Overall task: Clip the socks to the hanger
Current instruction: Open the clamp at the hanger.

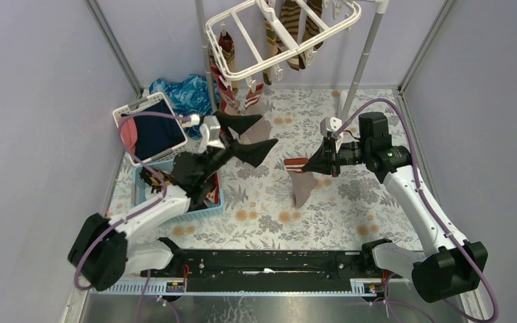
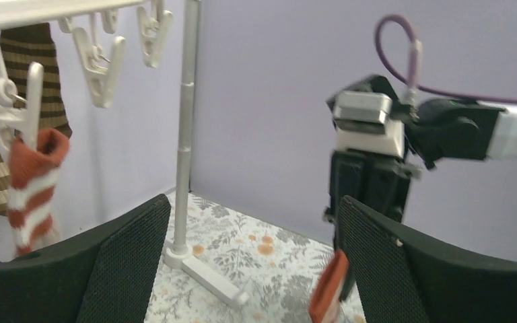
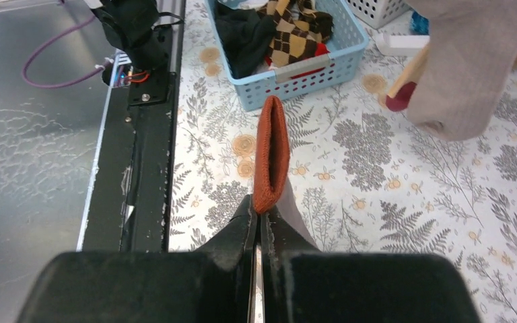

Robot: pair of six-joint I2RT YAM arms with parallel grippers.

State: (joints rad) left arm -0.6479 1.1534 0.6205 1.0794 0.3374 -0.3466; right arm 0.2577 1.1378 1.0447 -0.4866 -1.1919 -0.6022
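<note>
A tan sock [image 1: 303, 185] with a red cuff [image 3: 271, 155] hangs over the floral mat, pinched by its cuff in my shut right gripper [image 1: 309, 165] [image 3: 261, 219]. My left gripper [image 1: 268, 132] [image 2: 252, 262] stands wide open just left of it with nothing between its fingers; the red cuff [image 2: 330, 289] shows by its right finger [image 2: 377, 269]. The white hanger [image 1: 262, 65] stands at the back on its pole [image 2: 185, 134], with striped socks [image 1: 296, 30] clipped on it. A red-and-white cuffed sock [image 2: 33, 188] hangs from one clip, and free clips [image 2: 101, 67] dangle beside it.
A small blue basket [image 3: 296, 74] at the left holds black and argyle socks. Behind it stands a white slotted basket [image 1: 124, 111] with dark and pink garments, and a shiny blue cloth [image 1: 185, 91] lies at the back. A tan sock [image 3: 471, 67] hangs low near the right wrist camera.
</note>
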